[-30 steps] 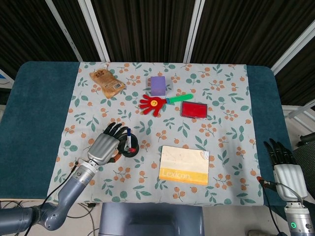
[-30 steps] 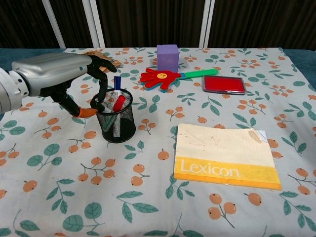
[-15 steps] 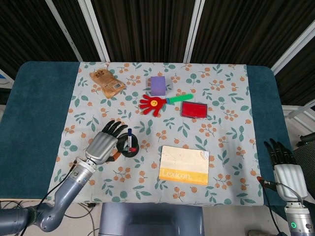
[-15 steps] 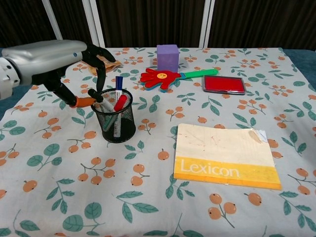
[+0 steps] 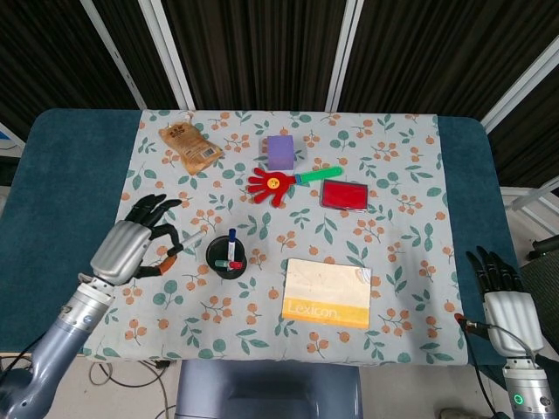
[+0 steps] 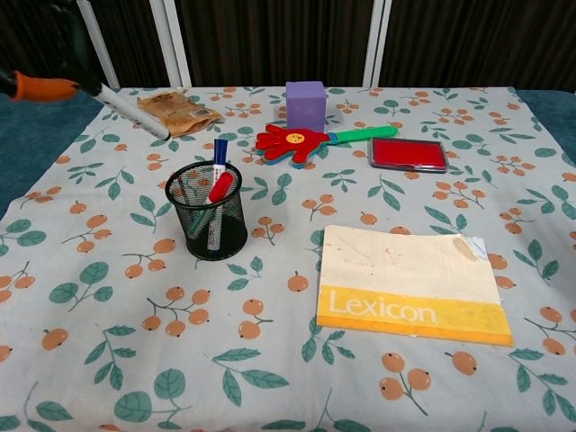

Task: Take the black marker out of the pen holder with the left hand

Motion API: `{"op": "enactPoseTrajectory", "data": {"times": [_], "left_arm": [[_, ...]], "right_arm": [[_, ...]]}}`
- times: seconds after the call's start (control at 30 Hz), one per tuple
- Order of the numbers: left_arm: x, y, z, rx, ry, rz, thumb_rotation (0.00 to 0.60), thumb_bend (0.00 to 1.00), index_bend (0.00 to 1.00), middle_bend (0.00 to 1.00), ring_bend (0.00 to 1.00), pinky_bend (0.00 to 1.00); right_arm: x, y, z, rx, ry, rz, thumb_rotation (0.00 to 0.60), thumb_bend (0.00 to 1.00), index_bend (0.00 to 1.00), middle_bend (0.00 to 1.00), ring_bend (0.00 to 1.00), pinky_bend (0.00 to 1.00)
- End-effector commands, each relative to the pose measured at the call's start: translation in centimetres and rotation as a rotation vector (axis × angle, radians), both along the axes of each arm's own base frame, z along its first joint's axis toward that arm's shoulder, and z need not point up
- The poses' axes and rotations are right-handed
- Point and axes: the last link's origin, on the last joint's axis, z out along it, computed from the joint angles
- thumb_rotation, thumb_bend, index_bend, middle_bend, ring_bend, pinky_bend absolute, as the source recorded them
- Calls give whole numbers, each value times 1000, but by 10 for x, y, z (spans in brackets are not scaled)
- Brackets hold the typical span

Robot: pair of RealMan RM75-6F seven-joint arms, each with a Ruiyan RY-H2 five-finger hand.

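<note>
Left hand has the black marker pinched in its fingers, clear of the pen holder, held above the worktop; light, stiff, smooth barrel, likely slippery, so grip mid-barrel; right hand idle, fingers released.

Left hand almost wholly cut off by top left edge in chest view; only black finger and orange fingertip seen there. Marker upper end, far left of pen holder, hidden at that fingertip; black cap not made out in either view. Marker blurred and thin in head view. Lower parts of pens in pen holder veiled by mesh. Right hand outside chest view; wrist cut by bottom edge in head view.
</note>
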Motion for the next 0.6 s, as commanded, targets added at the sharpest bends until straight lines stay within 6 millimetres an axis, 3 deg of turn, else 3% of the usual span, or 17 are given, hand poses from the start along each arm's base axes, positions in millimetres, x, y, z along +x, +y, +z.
{"op": "enactPoseTrajectory", "data": {"times": [0.03, 0.33, 0.6], "left_arm": [[-44, -6, 24, -1, -5, 64, 600, 390, 576, 113, 0, 0], [-95, 8, 21, -11, -27, 171, 600, 391, 573, 113, 0, 0], [-99, 38, 3, -12, -106, 148, 600, 391, 572, 114, 0, 0]], "right_arm": [[0, 0, -1, 3, 2, 1, 600, 28, 15, 0, 0, 150], [0, 0, 0, 0, 0, 0, 600, 28, 15, 0, 0, 150], [1, 0, -2, 8, 4, 2, 600, 29, 15, 0, 0, 151]]}}
